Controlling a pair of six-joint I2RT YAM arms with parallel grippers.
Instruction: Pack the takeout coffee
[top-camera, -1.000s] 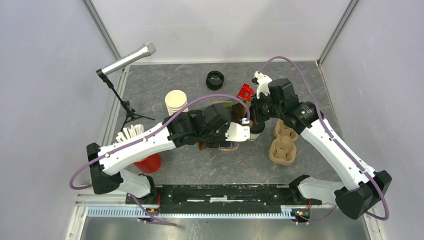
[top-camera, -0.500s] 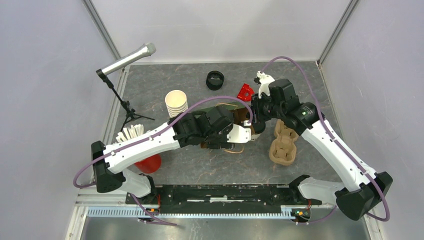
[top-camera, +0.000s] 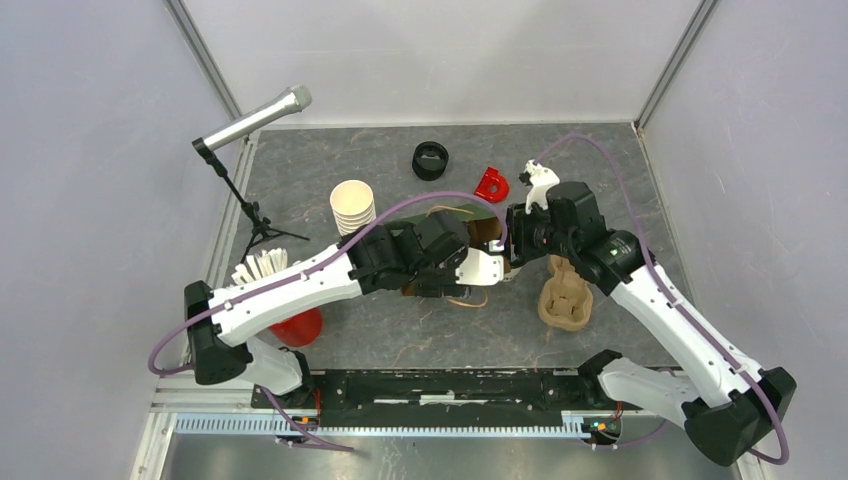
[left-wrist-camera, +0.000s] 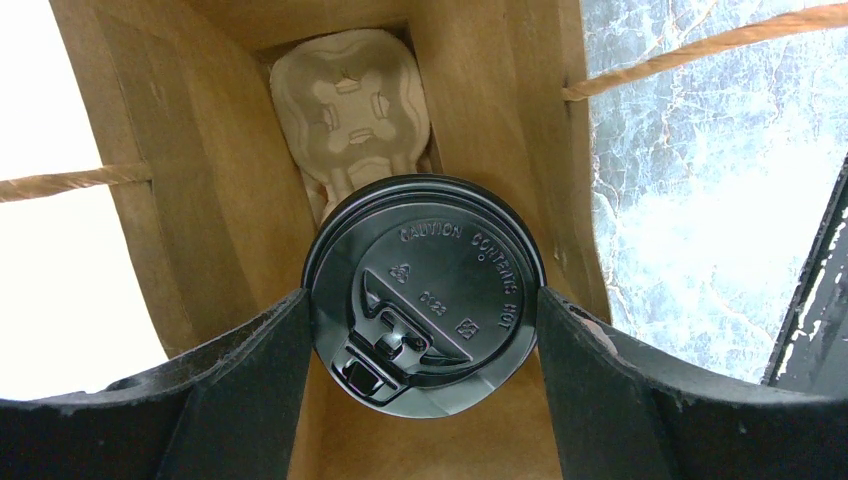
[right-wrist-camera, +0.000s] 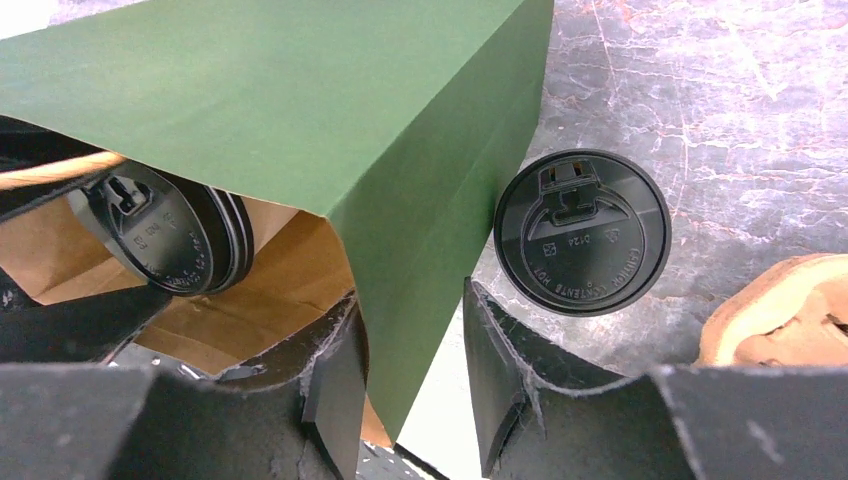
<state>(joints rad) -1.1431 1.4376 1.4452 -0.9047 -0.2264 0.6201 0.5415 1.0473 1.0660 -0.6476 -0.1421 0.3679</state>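
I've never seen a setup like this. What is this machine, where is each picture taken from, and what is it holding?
Two robot arms work at a table. One picture looks down from above; the other two come from cameras on the wrists. The left gripper reaches into a paper bag and is closed on a lidded coffee cup, with a pulp tray deeper inside. The right gripper is open astride the bag's wall. A second lidded cup stands on the table beside the bag.
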